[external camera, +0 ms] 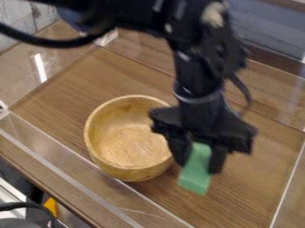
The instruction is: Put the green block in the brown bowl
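Note:
The green block hangs clear of the wooden table, gripped at its upper end between the black fingers of my gripper, which points almost straight down. The block tilts slightly and its lower end sits just right of the brown bowl. The bowl is a round, thick-walled wooden one standing on the table at centre left, with nothing inside it. The gripper is beside the bowl's right rim and a little above it.
The black arm reaches in from the top left over the bowl. A clear plastic wall borders the wooden table along the front and left. A pale wall rises at the back right.

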`<move>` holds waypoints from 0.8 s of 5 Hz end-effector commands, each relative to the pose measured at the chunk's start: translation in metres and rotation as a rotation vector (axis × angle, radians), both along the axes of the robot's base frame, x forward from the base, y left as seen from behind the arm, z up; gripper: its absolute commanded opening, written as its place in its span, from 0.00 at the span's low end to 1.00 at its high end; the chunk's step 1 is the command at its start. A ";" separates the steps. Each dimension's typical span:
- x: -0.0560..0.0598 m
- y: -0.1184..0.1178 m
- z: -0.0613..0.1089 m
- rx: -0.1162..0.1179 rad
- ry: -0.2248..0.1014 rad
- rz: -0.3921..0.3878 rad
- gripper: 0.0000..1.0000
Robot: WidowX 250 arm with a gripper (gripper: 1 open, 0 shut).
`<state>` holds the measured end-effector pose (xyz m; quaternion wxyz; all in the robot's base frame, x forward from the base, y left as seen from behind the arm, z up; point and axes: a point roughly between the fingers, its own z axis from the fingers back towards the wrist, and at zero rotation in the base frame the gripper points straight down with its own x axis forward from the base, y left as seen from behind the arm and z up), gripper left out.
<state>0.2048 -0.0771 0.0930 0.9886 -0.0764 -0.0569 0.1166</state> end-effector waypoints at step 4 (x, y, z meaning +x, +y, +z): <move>0.010 0.039 0.022 -0.023 -0.012 0.099 0.00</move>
